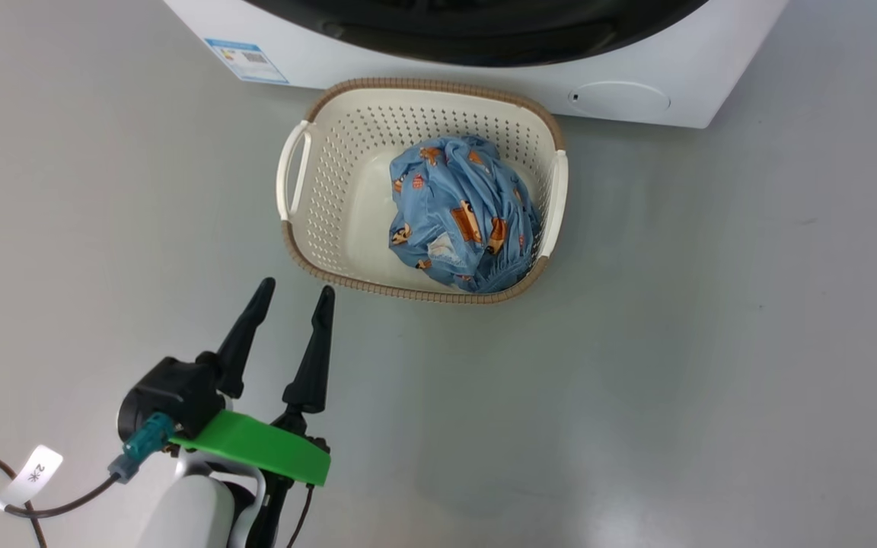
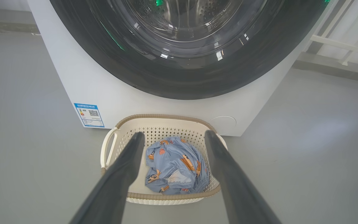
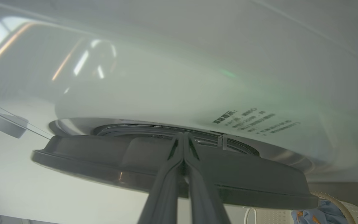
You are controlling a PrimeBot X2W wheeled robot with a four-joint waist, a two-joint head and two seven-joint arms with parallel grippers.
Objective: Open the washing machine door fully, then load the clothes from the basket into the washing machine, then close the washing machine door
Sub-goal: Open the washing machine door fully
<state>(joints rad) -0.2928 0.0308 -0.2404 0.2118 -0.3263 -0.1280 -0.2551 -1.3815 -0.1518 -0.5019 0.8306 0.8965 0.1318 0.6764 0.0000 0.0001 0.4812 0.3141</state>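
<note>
Fingers of the left claw (image 1: pixel 294 291) stand wide apart, holding nothing, poised well above the floor (image 1: pixel 636 342) and pointing toward the washing machine (image 1: pixel 682 68). The basket (image 1: pixel 423 82) sits just ahead and to their right, close before the machine's front, with the clothes (image 1: pixel 457 213) bundled inside. The right claw (image 3: pixel 183 135) is pressed shut on nothing, its tips at the dark ring of the door (image 3: pixel 104 155).

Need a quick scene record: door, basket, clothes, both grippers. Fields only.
washing machine door: looks shut against white washing machine
basket: on floor before the machine
clothes: bunched in basket, toward its right side
left gripper: open, empty, short of basket
right gripper: shut, at the door's rim
</note>
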